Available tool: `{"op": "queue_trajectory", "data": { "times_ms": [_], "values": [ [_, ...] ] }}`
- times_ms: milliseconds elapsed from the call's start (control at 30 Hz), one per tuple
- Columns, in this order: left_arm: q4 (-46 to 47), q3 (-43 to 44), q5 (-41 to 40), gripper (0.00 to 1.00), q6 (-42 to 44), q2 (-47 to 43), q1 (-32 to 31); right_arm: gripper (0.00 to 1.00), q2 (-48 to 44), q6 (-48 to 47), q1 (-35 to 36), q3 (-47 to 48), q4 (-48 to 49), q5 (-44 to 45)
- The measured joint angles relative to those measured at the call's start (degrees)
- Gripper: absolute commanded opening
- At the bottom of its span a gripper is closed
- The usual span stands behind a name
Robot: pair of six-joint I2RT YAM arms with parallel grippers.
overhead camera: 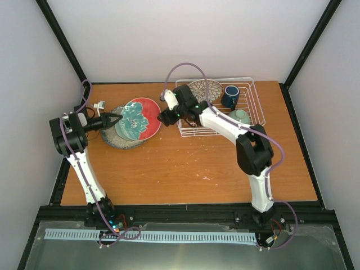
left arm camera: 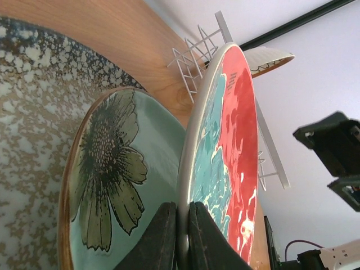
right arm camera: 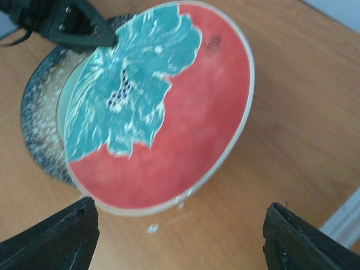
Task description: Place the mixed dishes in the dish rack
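1. The red-rimmed teal plate (overhead camera: 139, 119) is pictured gripped at its left rim by the left gripper (overhead camera: 114, 118), whose fingers (left arm camera: 163, 239) are clamped on either face of the rim.
2. The plate is held tilted over the left of the wooden table (overhead camera: 185, 169), with its painted face turned up and to the right. Whether its lower edge touches anything cannot be told.
3. Beneath it, the pale green plate (left arm camera: 112, 174), marked with a dark flower, is seen lying inside the large speckled grey plate (overhead camera: 115, 140).
4. The right gripper (overhead camera: 165, 117) is shown just beside the tilted plate's right edge, between the stacked plates and the dish rack (overhead camera: 251, 101). Its fingers are spread wide and nothing is grasped.
5. The white wire rack is set at the back right of the table. The petal-patterned plate (overhead camera: 205, 90) is seen in its rear left part. The dark blue mug (overhead camera: 230, 96) is placed just beside that plate, and the small pale green bowl (overhead camera: 241, 116) sits nearer the front, close by the right arm.
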Motion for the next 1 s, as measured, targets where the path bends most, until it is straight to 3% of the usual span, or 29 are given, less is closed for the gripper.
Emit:
{"op": "queue_trajectory", "data": {
  "times_ms": [200, 333, 767, 1000],
  "values": [
    [-2.16, 1.55, 0.87, 0.01, 2.62, 1.14, 0.00, 0.79, 16.83, -0.63, 0.26, 25.99, -12.13, 0.79],
    [-4.24, 2.93, 1.79, 0.01, 4.24, 2.51, 0.00, 0.80, 23.67, -0.61, 0.35, 37.03, -19.61, 1.36],
    [-15.43, 9.16, 3.06, 0.01, 13.75, 5.88, -0.02, 0.82, 26.34, 0.37, -0.90, 44.11, -30.21, -0.83],
    [-38.14, 22.58, 4.96, 0.01, 32.41, 13.46, -0.11, 0.80, 31.19, 1.55, -0.74, 47.89, -31.41, -5.22]
  ]
}}
